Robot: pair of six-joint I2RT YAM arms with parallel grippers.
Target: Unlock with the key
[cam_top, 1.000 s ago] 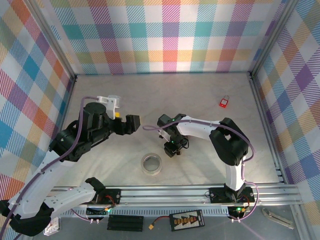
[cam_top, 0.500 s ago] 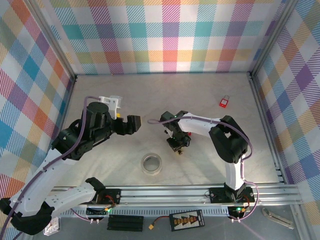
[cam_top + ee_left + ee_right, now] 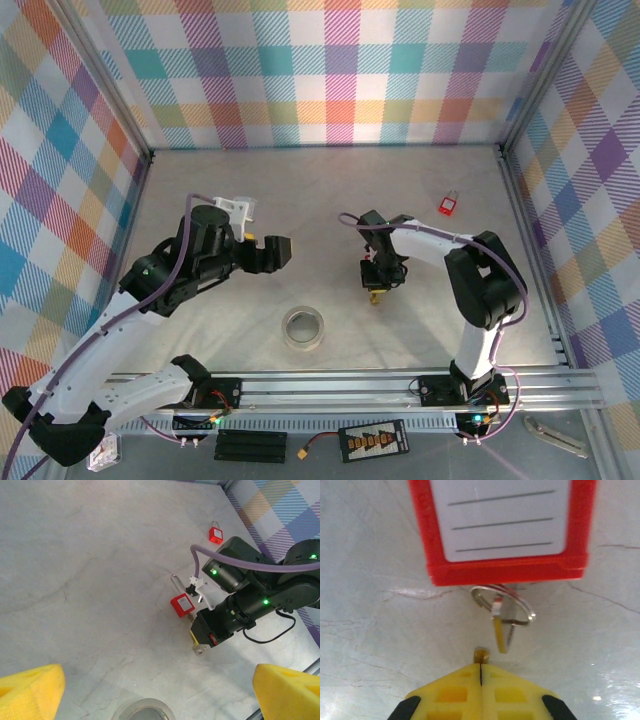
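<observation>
A red padlock (image 3: 502,525) with a white label lies on the table, its steel shackle pointing away from my right gripper; it also shows in the left wrist view (image 3: 182,604). A key ring (image 3: 502,605) with a thin yellow tag lies just below the padlock's body. My right gripper (image 3: 481,672) points down at the table beside it (image 3: 375,288), yellow fingers pressed together on the key (image 3: 481,655), whose brass tip pokes out between them. My left gripper (image 3: 272,250) hovers wide open to the left, holding nothing.
A second, smaller red padlock (image 3: 448,205) lies at the far right of the table. A roll of clear tape (image 3: 304,328) sits near the front, between the arms. Checkered walls and metal rails enclose the table.
My right gripper has shifted right and closed its fingers. The left arm has edged slightly right and stays open.
</observation>
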